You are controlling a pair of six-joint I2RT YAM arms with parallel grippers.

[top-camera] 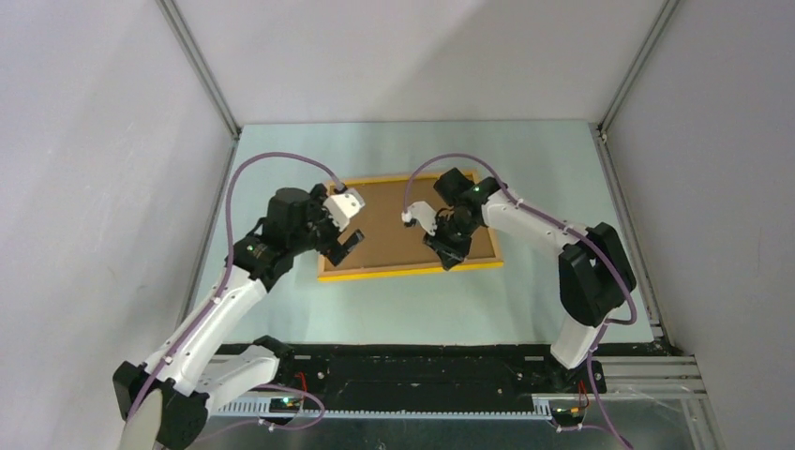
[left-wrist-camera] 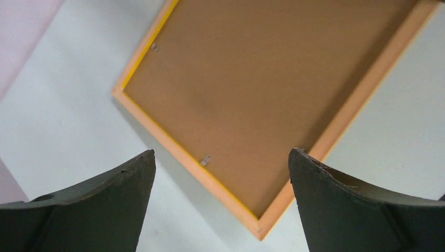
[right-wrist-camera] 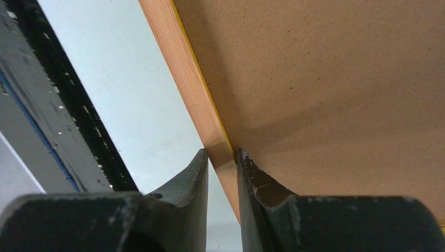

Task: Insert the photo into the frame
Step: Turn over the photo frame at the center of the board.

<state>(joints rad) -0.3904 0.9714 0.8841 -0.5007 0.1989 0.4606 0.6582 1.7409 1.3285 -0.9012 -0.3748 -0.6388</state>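
So the frame [top-camera: 394,271] is back-up in the middle of the desk [top-camera: 412,319], its near side lifted by the right gripper, with the brown backing board [top-camera: 384,225] sitting in it. No sign of the photo in any view. It's prob already under the board, but can't confirm.

The right gripper [right-wrist-camera: 222,155] is narrow, pinched on the frame's near wooden rail, right of middle. The left gripper [left-wrist-camera: 221,152] is wide open w/ nothing in it, hovering over the near-left corner.

Looks like the closing-up stage imo. Two small metal tabs [left-wrist-camera: 205,160] show on different rails, but whether they're turned over the board is too small to tell. Next move prob needs the left one down on a tab w/o shoving the frame. The far rail is partly hidden behind the arms in the top view.
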